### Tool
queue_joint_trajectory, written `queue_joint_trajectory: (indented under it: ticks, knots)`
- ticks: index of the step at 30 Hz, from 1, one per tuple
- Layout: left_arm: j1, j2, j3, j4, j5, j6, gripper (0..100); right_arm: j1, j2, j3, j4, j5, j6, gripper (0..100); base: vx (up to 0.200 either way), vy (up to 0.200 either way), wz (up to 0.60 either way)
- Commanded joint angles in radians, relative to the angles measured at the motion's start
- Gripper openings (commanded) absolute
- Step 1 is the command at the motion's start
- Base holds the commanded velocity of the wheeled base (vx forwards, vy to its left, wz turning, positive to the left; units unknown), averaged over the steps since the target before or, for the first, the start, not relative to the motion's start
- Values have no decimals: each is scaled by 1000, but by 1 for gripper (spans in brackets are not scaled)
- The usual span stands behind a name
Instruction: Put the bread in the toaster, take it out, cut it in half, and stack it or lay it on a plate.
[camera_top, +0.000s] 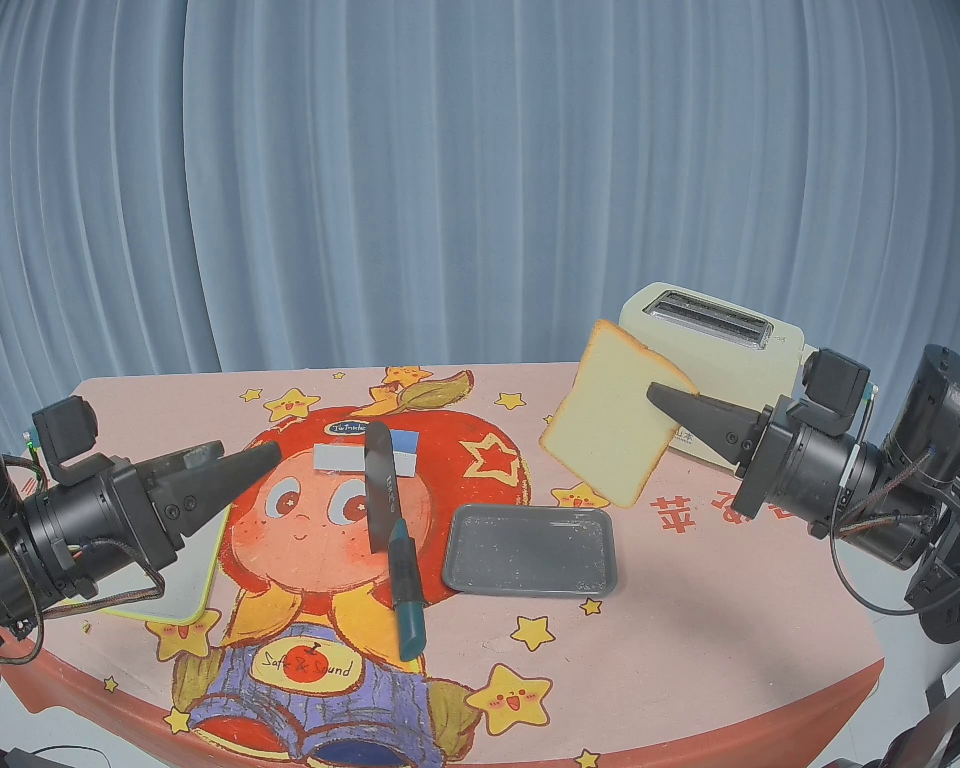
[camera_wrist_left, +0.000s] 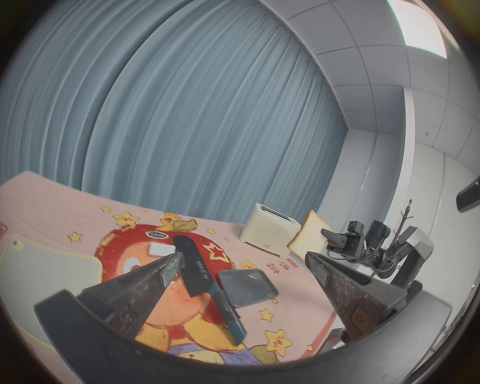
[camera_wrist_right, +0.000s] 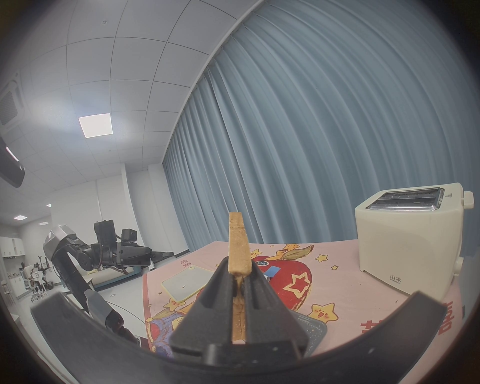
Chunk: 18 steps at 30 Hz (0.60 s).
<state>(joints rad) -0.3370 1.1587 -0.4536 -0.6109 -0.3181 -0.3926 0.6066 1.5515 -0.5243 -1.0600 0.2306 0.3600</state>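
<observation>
From where I stand the job looks to be in its early part, or at most midway. The right claw (camera_top: 660, 395) is clamped on 1 edge of the bread (camera_top: 612, 418) and holds it in the air, tilted, just in front of the toaster (camera_top: 722, 352) and above the table (camera_top: 700, 610). The toaster's slot looks empty. I cannot say whether the slice has been toasted or is about to go in. It is certainly whole, so the cutting and plating are left to do. The knife (camera_top: 383, 490) lies on the table in the middle, blade away from the robot, with nothing holding it. The grey plate (camera_top: 530, 588), really a shallow tray, sits bare just beside it. The left claw (camera_top: 272, 454) hangs with its jaws apart and nothing in them, above the pale cutting board (camera_top: 185, 590) on the left side. The bread is a thick square slice with a pale cream face and a tan crust around the rim. It looks stiff, showing no sag from the 1-sided grip.
</observation>
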Motion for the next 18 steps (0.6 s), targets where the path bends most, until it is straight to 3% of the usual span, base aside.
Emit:
queue_joint_trajectory:
  ticks: [1,10,18]
  knots:
    - [-48,12,0,-1,-4,-35,100,7,6,-5,0,3,-3,0,0,0,0]
    - [-53,6,9,-1,-4,-34,100,9,91,-62,2,-5,-4,0,0,0,0]
    - [-53,6,32,2,-4,-32,100,-5,91,-51,-2,-7,-10,0,0,0,0]
